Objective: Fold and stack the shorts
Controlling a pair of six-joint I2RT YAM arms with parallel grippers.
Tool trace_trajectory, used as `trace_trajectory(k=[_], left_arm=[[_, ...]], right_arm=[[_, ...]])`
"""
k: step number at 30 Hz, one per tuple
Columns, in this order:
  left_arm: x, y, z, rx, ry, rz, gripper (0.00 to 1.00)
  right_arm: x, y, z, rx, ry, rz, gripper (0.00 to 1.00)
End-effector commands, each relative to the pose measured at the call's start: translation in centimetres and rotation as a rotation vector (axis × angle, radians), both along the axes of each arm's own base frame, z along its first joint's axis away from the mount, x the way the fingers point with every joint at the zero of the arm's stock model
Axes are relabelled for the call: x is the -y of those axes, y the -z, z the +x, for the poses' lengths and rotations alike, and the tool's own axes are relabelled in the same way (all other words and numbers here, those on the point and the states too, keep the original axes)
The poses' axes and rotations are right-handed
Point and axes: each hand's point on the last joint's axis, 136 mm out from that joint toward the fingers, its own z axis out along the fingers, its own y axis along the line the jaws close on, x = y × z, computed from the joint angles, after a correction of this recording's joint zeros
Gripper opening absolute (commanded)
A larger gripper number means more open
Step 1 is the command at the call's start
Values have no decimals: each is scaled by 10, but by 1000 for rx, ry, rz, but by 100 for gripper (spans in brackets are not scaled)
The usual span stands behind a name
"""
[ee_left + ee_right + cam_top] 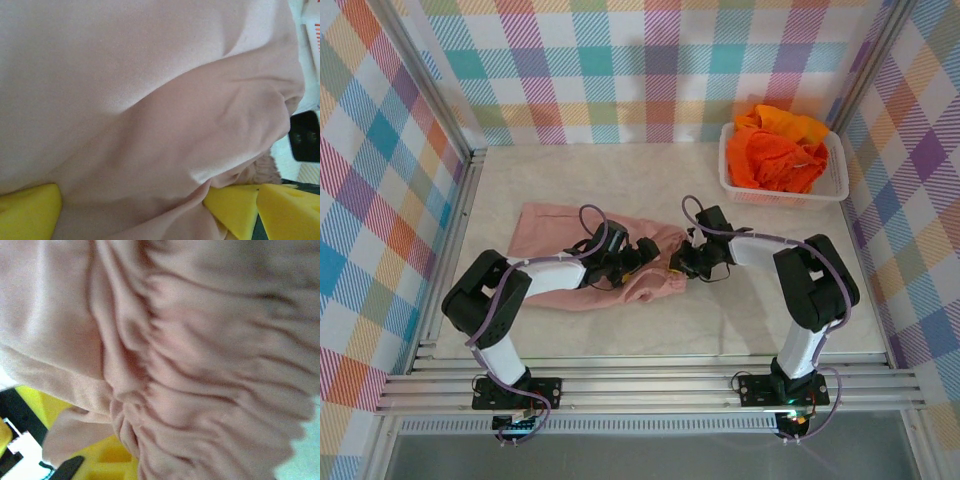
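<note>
Top external: pink shorts (555, 228) lie mid-table; orange shorts (775, 155) sit in the basket (838, 185). Left gripper (645, 252) and right gripper (682, 262) touch the pink pair's right end. The right one should, I think, hold that edge and pull it right while the left goes to the left end so the fold lies flat.

Left wrist: yellow pads (27, 212) stand wide apart, pink cloth between.

Right wrist: cloth half hides the fingers (107, 456); spread or pinching, I cannot tell.

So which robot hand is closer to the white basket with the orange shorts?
Right. The right gripper is at the pink shorts, left of the basket and nearer the bases; the left gripper is further left.
</note>
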Motion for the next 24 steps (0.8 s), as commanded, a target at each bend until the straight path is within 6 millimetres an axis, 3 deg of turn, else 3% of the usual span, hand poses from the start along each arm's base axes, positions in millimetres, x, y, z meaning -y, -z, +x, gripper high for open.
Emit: trace_trajectory(k=[1,3,6,12,18,24], left_arm=[[-9,-22,-2,52,-11,20,100],[-16,-49,0,111,-17,31,100],[-32,-87,1,190,-34,54,100],[-81,-135,-8,300,-80,144,100],[-109,-135,-25,292,-80,208,100],[-100,-115,-29,244,-54,170,100]], right_arm=[[11,-4,1,53,-56,-111,5],[23,-9,1,81,-84,-184,0],[42,-23,-3,118,-134,-299,0],[104,-59,-14,174,-263,-606,0],[168,-106,-16,224,-384,-943,0],[201,-158,3,295,-414,-1164,0]])
